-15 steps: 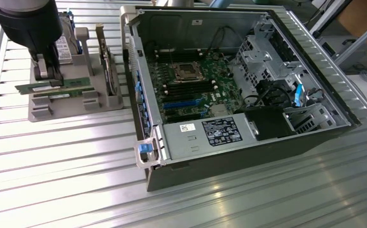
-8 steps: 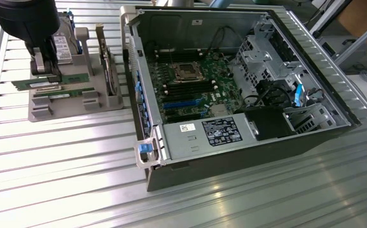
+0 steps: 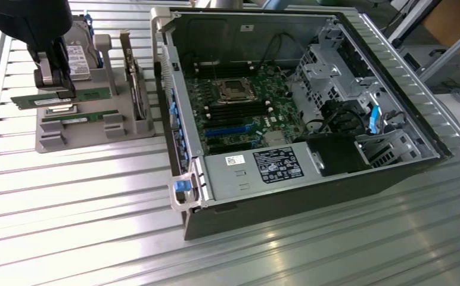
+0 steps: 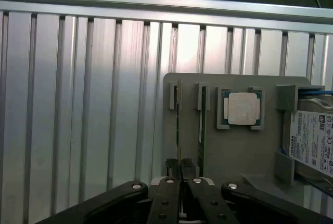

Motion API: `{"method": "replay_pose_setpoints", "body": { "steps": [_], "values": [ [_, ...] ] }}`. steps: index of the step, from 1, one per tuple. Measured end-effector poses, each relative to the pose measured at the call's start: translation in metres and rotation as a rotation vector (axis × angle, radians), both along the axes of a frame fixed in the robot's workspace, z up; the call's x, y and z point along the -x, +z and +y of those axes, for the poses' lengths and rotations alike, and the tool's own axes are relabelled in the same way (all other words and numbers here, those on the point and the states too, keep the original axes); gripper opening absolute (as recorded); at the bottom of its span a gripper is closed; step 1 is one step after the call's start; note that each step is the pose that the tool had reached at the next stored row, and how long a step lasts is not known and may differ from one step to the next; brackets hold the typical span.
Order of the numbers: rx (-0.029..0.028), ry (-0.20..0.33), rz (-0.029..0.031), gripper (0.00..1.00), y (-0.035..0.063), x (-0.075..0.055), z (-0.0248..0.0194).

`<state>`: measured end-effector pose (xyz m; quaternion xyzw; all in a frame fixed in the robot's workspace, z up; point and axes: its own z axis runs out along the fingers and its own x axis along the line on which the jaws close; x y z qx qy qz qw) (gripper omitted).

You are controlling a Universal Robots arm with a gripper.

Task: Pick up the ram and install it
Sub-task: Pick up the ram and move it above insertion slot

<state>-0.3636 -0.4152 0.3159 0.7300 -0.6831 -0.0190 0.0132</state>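
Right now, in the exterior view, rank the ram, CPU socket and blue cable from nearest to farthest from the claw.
1. Ram: held in the claw, at the exterior view's left.
2. CPU socket: centre of the case.
3. Blue cable: same case, exterior view's right.

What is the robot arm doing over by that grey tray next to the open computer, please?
The arm's gripper is shut on the thin edge of the ram, a green stick at the grey holder beside the open computer case. A second green stick, a silver processor and a hard drive sit in the same holder. The ram is not yet in the case; whether it has lifted clear of its slot is hard to tell.
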Motion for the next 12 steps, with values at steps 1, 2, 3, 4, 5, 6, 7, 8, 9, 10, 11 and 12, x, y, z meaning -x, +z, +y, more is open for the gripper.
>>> {"method": "replay_pose_setpoints", "body": {
  "steps": [1, 2, 3, 4, 5, 6, 7, 8, 9, 10, 11, 12],
  "values": [
    [0.0001, 0.0, 0.0001, 0.12, 0.0011, 0.0, 0.0],
    [0.0001, 0.0, 0.0001, 0.12, 0.0028, 0.0, 0.0],
    [0.0, 0.0, 0.0, 0.12, 0.0039, 0.0, 0.0],
    [0.0, 0.0, 0.0, 0.12, 0.0051, 0.0, 0.0],
    [0.0001, 0.0, 0.0001, 0.12, 0.007, 0.0, 0.0],
    [0.0, 0.0, 0.0, 0.12, 0.008, 0.0, 0.0],
    [0.0, 0.0, 0.0, 0.12, 0.009, 0.0, 0.0],
    [0.0001, 0.0, 0.0, 0.12, 0.0109, 0.0, 0.0],
    [0.0, 0.0, 0.0, 0.12, 0.0117, 0.0, 0.0],
    [0.0, 0.0, 0.0, 0.12, 0.0127, 0.0, 0.0],
    [0.0, 0.0, 0.0, 0.12, 0.0137, 0.0, 0.0],
    [0.0, 0.0, 0.0, 0.12, 0.0146, 0.0, 0.0]
  ]
}}
